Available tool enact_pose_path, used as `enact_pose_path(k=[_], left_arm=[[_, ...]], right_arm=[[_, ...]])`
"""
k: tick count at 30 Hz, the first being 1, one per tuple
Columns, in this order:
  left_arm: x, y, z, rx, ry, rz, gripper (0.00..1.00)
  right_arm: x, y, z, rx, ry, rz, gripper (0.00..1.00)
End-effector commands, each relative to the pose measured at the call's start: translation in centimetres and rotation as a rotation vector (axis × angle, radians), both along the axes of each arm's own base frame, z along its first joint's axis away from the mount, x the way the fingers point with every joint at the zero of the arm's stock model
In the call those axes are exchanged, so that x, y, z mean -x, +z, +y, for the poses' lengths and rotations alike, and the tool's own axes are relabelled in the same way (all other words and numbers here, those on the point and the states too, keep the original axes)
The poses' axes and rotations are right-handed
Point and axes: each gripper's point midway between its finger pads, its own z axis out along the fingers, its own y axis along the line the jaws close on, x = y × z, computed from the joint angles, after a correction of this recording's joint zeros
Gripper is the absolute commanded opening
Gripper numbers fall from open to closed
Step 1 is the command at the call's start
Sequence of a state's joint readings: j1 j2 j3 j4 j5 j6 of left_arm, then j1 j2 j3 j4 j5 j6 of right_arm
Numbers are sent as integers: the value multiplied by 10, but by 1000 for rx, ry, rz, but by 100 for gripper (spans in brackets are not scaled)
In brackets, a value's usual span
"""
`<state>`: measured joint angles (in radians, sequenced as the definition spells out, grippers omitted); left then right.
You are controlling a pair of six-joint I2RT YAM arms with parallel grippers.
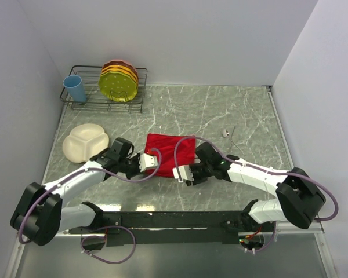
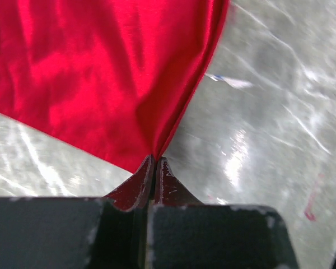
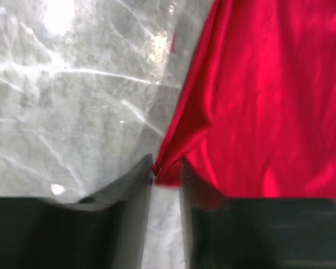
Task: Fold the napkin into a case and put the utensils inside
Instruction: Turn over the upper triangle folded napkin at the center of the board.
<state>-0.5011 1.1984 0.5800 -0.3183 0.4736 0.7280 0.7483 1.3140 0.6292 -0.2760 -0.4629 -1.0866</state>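
On the marble worktop [image 1: 220, 110] the napkin [image 1: 169, 149] lies central. The left gripper [image 2: 155, 161] pinches its near-left corner; the right gripper [image 3: 167, 167], jaws narrowly parted, touches the near-right corner. The utensils [image 1: 228, 134] lie nearer the right edge.

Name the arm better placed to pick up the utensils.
Right. The utensils lie on its side of the napkin, and the right gripper stands slightly open, while the left gripper is clamped on a napkin corner.
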Motion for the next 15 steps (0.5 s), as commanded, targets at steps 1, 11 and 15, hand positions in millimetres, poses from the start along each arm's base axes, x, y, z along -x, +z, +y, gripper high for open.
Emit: enact_pose_path(k=[1,11,15], left_arm=[[21,6,2,12,-52,16,23],[-10,91,-12,237,125,27,63],[-60,97,-15,300,281,155,62]], right_arm=[[4,19,-1,-26,-59,12,58],[-37,112,-16,-267,-541,241,79],[-101,124,-27,-329,-791,402,63]])
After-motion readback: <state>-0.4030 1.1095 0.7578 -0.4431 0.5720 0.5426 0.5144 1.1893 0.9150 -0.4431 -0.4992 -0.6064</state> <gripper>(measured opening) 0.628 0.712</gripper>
